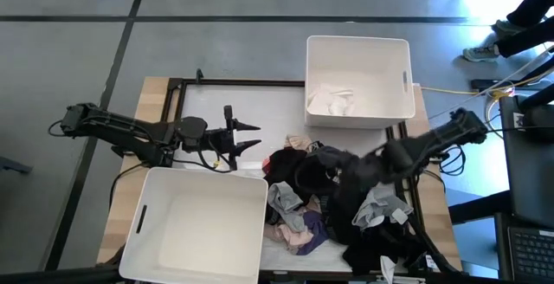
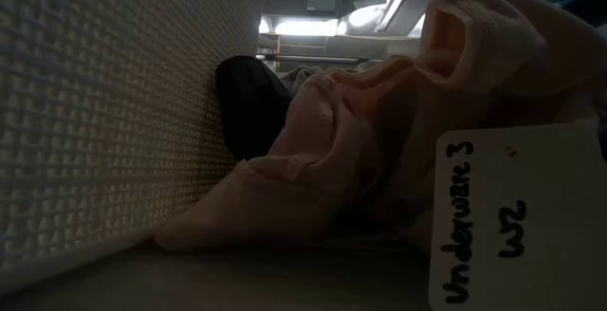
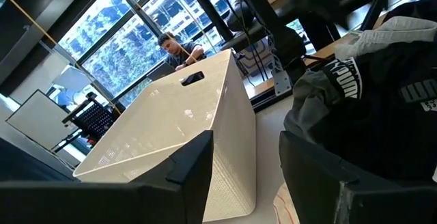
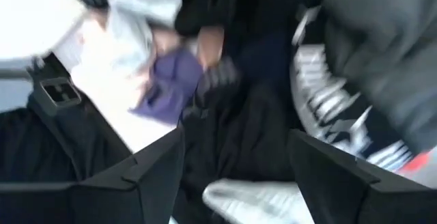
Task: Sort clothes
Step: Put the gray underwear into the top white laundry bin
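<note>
- High view: the left arm stretches in from the table's left edge, its left gripper [image 1: 249, 137] pointing toward the heap, fingers spread and holding nothing. The right arm slants down from the right, and the right gripper [image 1: 325, 161] is moving above the clothes [image 1: 338, 210], a tangled pile of black, grey, pink and purple at the table's front right. A few white pieces [image 1: 333, 102] lie inside the far bin [image 1: 357, 59]; the near bin [image 1: 195, 232] stands just left of the pile.
- Low view: a pale pink garment [image 2: 322, 159] lies against the textured bin wall [image 2: 104, 112], a black piece [image 2: 248, 102] behind it, and a handwritten tag [image 2: 507, 221] reads "Underwear".
- Left wrist view: the two dark fingers [image 3: 188, 183] stand apart with nothing between them; black fabric with white lettering [image 3: 369, 94] lies just beside them, the white bin on the other side.
- Right wrist view: the fingers [image 4: 143, 176] are splayed wide over black cloth [image 4: 232, 149], close above it; a purple piece [image 4: 171, 80] and grey ones lie beyond.
</note>
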Controlling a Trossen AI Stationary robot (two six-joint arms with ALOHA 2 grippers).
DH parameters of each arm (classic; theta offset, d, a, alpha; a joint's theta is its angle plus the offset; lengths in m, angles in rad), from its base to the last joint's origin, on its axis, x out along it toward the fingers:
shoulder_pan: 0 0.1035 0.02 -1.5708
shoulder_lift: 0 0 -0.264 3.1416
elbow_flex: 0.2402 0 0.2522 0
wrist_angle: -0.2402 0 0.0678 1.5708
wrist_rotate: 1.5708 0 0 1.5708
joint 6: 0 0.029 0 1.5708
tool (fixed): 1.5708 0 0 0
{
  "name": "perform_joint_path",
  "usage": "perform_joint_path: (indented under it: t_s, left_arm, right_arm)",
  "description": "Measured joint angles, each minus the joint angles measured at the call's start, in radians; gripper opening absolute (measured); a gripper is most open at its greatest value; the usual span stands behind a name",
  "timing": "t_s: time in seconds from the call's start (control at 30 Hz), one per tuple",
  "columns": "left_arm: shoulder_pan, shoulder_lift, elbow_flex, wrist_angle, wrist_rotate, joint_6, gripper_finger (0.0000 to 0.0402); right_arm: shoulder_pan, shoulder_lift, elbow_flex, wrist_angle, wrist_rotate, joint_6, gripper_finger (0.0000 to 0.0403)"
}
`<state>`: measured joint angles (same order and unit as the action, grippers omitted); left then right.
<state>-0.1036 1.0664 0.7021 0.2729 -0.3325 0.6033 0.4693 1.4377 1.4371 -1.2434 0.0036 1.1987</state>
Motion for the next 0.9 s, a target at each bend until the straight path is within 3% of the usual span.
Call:
perform_joint_path:
  t_s: [0.17,0.33,0.6,0.9]
  left_arm:
    - [0.000,0.000,0.000,0.000,0.000,0.000,0.0159]
    - [0.000,0.000,0.000,0.001,0.000,0.000,0.0159]
    - [0.000,0.000,0.000,0.008,0.000,-0.001,0.0159]
    - [0.000,0.000,0.000,0.007,0.000,-0.005,0.0159]
  right_arm:
    - [0.112,0.061,0.000,-0.031,-0.022,0.145,0.0259]
    - [0.212,0.097,-0.001,-0.159,-0.024,0.187,0.0259]
    - [0.308,0.098,-0.005,-0.229,0.058,0.126,0.0259]
    - [0.392,0.105,-0.110,-0.148,0.121,0.018,0.0259]
